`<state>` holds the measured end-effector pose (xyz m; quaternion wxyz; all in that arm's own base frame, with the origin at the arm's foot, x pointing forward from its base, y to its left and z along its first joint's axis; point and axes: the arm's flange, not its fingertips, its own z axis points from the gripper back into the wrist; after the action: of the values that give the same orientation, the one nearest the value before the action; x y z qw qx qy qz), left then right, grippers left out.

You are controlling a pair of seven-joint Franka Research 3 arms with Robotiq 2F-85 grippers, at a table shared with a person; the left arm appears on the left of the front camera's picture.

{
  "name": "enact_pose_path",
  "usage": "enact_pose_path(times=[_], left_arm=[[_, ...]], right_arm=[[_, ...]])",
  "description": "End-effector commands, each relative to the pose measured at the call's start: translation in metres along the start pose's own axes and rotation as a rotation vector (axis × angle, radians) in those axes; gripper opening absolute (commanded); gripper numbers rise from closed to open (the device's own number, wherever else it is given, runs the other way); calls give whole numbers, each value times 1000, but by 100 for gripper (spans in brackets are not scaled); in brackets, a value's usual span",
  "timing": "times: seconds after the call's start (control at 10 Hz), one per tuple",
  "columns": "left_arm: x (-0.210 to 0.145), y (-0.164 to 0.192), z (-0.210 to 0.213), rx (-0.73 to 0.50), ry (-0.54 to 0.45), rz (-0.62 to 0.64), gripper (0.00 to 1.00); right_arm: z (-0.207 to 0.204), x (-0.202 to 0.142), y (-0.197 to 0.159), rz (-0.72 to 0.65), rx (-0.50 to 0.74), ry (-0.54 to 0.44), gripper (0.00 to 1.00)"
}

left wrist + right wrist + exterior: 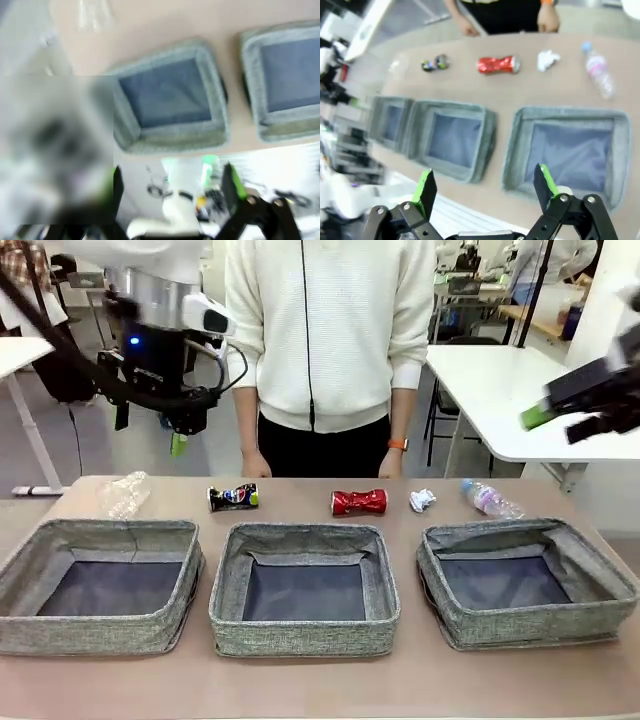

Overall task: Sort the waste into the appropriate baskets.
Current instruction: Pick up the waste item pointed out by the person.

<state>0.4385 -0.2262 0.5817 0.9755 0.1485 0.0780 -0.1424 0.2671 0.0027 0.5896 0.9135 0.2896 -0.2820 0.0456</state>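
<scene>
left gripper (173, 175): the fingers are spread wide with nothing between the green pads. in the front view it hangs in the air over the far left of the table (300, 680), above the gap between the wrinkly clear plastic piece (123, 495) and the dark-blue can (233, 497).

right gripper (484, 175): the fingers are also spread wide and hold nothing. in the front view it sits high at the right edge, blurred, above and to the right of the clear bottle (490, 500).

containers: the left basket (90, 630), middle basket (300, 635) and right basket (530, 625) stand in a row along the near side. they are rectangular, of grey woven fabric, with low soft walls that sag a little. the dark base of each lies bare.

waste: all five pieces lie on the tan tabletop behind the baskets, in a line.
- plastic piece: crinkled, see-through, behind the left basket.
- dark-blue can: dented, on its side, behind the middle basket.
- red can (359, 502): pinched at the waist, shiny, on its side.
- paper wad (422, 500): small, white, crumpled, just right of the red can.
- bottle: on its side, pink label, blue cap, behind the right basket.

a person (330, 330) in a white knit top stands at the far edge, hands down at the table rim.
</scene>
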Motion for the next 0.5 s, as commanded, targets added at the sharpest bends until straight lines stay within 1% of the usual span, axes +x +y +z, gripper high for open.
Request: enact_pose_path(times=[0.0, 0.1, 0.4], left_arm=[[100, 0, 89, -261, -17, 387, 100], [0, 0, 0, 0, 0, 0, 100], [0, 0, 0, 0, 0, 0, 100]], right_arm=[[38, -11, -55, -399, 21, -194, 100], [0, 0, 0, 0, 0, 0, 100], [0, 0, 0, 0, 0, 0, 100]])
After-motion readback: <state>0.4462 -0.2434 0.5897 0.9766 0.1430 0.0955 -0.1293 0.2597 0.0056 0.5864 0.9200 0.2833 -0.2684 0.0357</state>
